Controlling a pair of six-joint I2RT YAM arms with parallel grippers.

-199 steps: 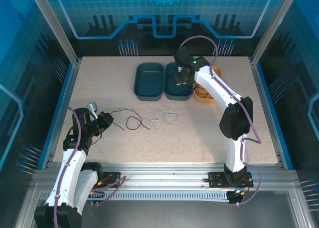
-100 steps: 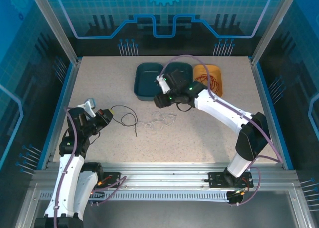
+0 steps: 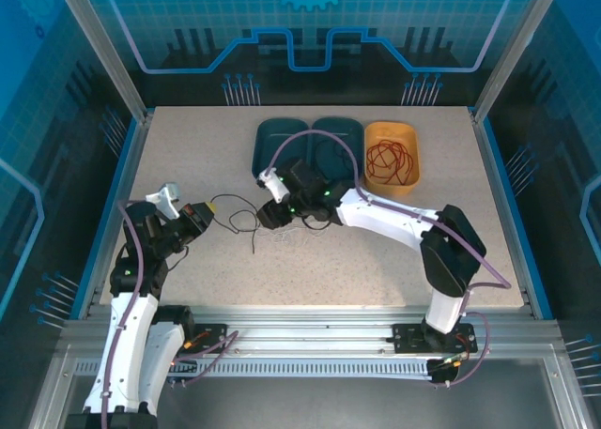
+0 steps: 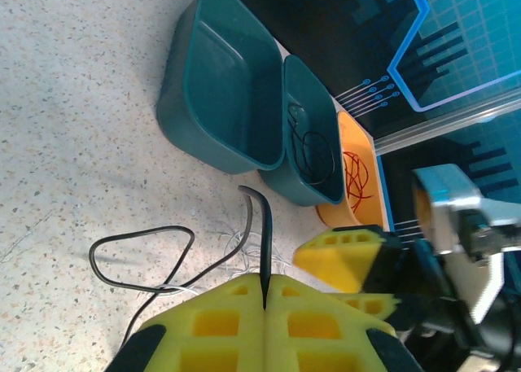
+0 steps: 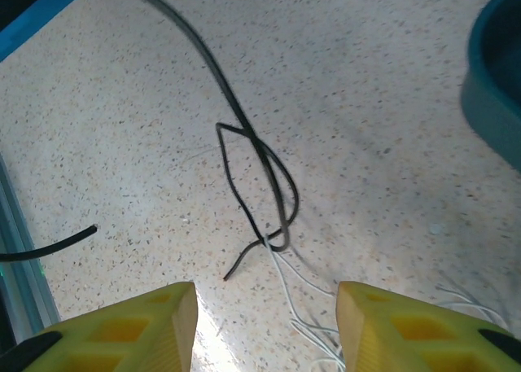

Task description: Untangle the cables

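Watching from the near side: L gripper [image 4: 264, 295] is clamping shut on one end of the black cable [image 3: 239, 224], nr the left edge of the tabletop [image 3: 394, 260], w/ the wire trailing from it toward the middle. R gripper [image 5: 264, 300] is hovering just above the snag there, jaws standing apart w/ nothing btwn them. Progress-wise, I'm reckoning it's partway: the red cable [image 3: 392, 157] is lying coiled by itself in the orange bin [image 3: 416, 166] at the far edge, so that one is looking sorted, and another dark wire [image 4: 313, 148] is sitting in the teal bin [image 3: 338, 121] next to it. What's left, prob: the black loop is hooking the white cable [image 5: 297, 295] mid-table, and those two are not yet coming apart or going into any bin.
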